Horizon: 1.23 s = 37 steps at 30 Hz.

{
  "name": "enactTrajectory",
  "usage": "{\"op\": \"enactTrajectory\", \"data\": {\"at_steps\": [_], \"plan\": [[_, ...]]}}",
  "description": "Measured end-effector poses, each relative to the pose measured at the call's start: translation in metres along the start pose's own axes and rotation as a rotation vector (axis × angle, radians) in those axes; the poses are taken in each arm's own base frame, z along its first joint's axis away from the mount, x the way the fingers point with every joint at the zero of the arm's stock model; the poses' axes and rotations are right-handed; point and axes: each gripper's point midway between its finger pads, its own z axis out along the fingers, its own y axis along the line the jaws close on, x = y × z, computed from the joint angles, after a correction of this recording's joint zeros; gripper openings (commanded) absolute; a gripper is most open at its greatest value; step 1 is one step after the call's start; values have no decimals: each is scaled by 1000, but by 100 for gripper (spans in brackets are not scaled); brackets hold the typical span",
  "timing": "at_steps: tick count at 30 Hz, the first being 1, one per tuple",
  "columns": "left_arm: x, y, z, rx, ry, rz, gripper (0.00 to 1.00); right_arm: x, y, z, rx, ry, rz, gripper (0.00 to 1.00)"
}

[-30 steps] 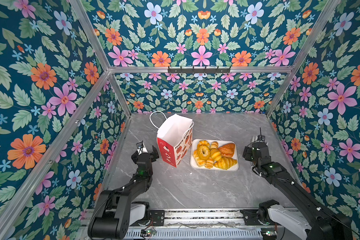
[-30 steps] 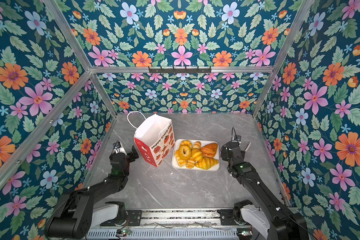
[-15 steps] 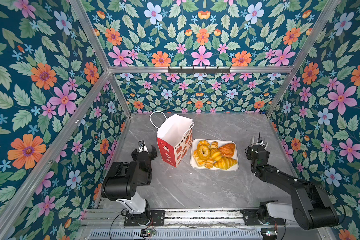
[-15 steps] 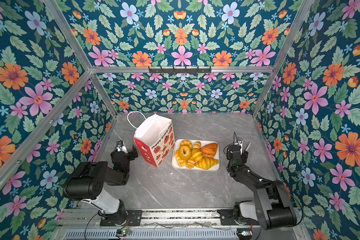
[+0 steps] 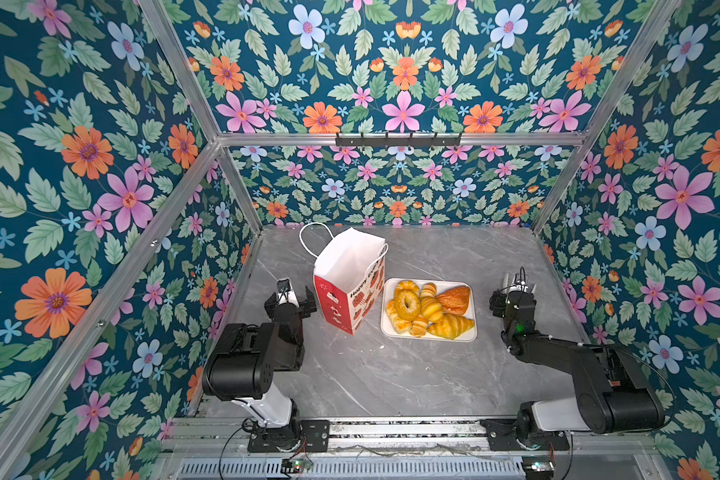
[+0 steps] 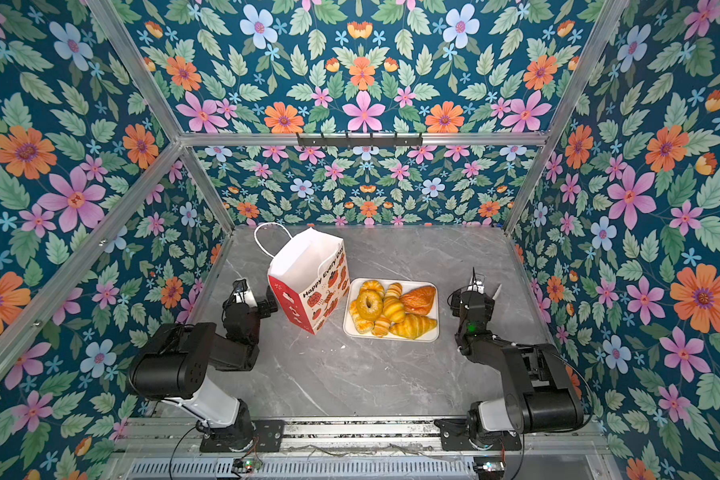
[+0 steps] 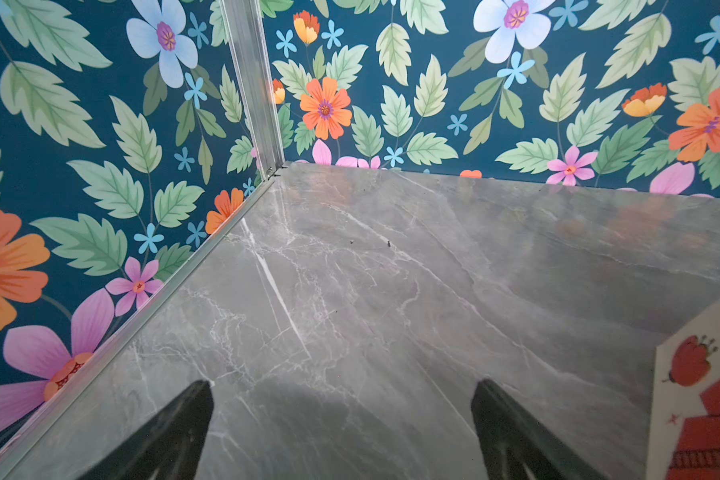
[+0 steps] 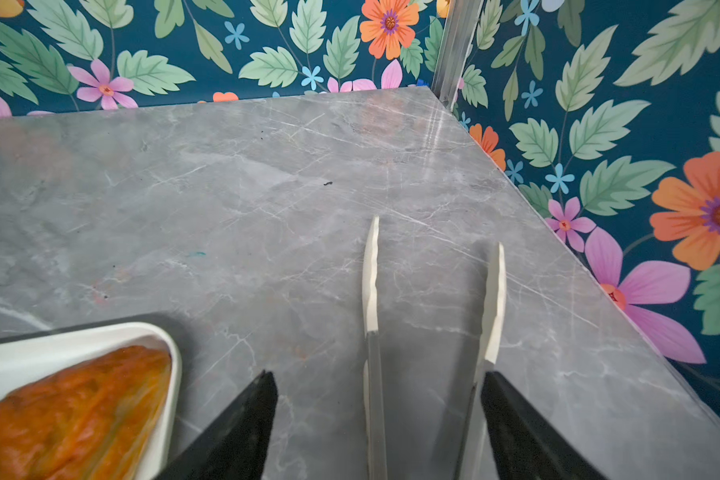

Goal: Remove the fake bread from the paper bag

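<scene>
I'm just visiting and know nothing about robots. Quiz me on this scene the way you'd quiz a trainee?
1. True or false: the fake bread is inside the paper bag.
2. Pick one: the left gripper is A) open and empty, B) shut on a croissant, C) shut on a bag handle.
3. Fill in: the tool between the fingers of the right gripper is a pair of ___.
Key: 1. False, the bread in view lies on the white tray beside the bag. 2. A. 3. tongs.
</scene>
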Motion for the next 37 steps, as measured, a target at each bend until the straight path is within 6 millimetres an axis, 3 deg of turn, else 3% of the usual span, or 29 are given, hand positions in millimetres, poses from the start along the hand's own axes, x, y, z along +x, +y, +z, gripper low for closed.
{"op": "enactTrajectory", "data": {"at_steps": [2, 3, 4, 13, 19, 21, 24, 37], "plan": [[0, 0, 0, 0, 0, 0, 100, 0, 0, 0, 0, -2, 1, 84], [0, 0, 0, 0, 0, 0, 100, 0, 0, 0, -1, -4, 4, 96], [0, 0, 0, 0, 0, 0, 100, 1, -1, -1, 0, -4, 7, 99], [0, 0, 0, 0, 0, 0, 100, -1, -2, -4, -4, -31, 18, 98], [0, 0, 0, 2, 0, 0, 100, 32, -5, -7, -59, 2, 24, 99], [0, -1, 0, 4, -1, 0, 100, 11, -3, -5, -76, -70, 50, 99], [0, -1, 0, 3, -1, 0, 100, 4, -4, -5, -80, -92, 60, 99], [-2, -1, 1, 4, -4, 2, 100, 3, -2, -2, -85, -73, 62, 99]]}}
